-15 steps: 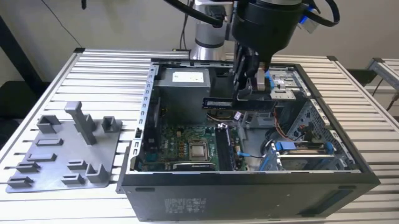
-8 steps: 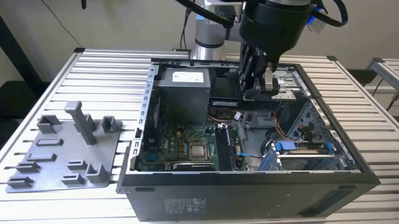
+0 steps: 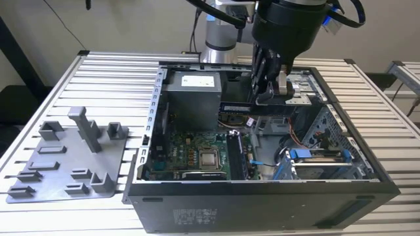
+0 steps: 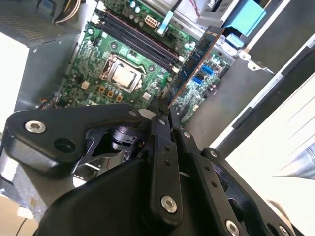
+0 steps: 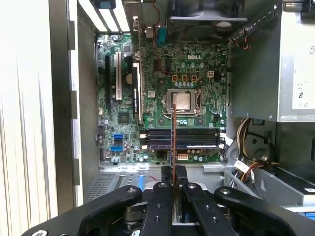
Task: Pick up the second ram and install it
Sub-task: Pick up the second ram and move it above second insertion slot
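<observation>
Exterior view first: the gripper [image 3: 268, 98] hangs over the open computer case [image 3: 262, 189], and its claw is pinched on the second ram [image 3: 237, 107]. From here the stick is a long, thin, dark strip lying roughly level, with a paler label patch on its face. It sits above the case interior, well clear of the motherboard [image 3: 174, 147] on the case floor.

In the second wrist view the black fingers [image 4: 158, 132] are closed on the ram [image 4: 194, 61] near its middle. One end pokes out away from the gripper [image 4: 165, 110]. You can see a flat dark face with a coppery-orange strip along one long edge, and it's way narrower than it is long.

In the first wrist view the ram [image 5: 173, 132] is edge-on, so it's basically just a thin orange line coming out from between the fingertips of the gripper [image 5: 173, 169]. Behind it, inside the case, are the green motherboard [image 5: 197, 64], the CPU socket [image 5: 182, 102] and the row of black memory slots [image 5: 192, 132]. I can't tell how high the stick is above those slots.

Also inside the case is a grey power supply box [image 3: 194, 93]. Outside the case, on the exterior view's left, a grey tray [image 3: 39, 194] with holder blocks and posts sits on the white slatted table [image 3: 98, 73].
</observation>
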### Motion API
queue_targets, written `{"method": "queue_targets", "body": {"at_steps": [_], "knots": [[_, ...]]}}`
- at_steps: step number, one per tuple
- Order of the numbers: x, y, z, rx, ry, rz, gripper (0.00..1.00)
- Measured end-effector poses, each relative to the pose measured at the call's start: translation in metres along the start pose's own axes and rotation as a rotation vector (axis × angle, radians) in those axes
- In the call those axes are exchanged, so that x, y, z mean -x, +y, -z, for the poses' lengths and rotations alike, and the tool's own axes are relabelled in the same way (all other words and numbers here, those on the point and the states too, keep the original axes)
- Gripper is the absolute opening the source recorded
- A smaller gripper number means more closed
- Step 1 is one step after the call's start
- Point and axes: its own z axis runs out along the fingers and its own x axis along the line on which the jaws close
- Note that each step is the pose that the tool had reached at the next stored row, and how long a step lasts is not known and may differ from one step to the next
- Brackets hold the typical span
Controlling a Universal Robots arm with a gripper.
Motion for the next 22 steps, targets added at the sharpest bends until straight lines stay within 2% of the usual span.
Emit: {"method": "queue_targets", "body": {"at_steps": [3,8,12,15,19,22], "knots": [[0.0067,0.0001,-0.0003,0.0000,0.0000,0.000,0.14],[0.0222,0.0006,-0.0028,-0.0019,-0.0001,0.000,0.14],[0.0313,0.0007,-0.0064,-0.0114,-0.0004,0.000,0.14],[0.0410,0.0010,-0.0079,-0.0181,-0.0004,0.000,0.14],[0.0536,0.0013,-0.0098,-0.0245,-0.0007,0.001,0.14],[0.0592,0.0015,-0.0103,-0.0251,-0.0006,0.001,0.14]]}}
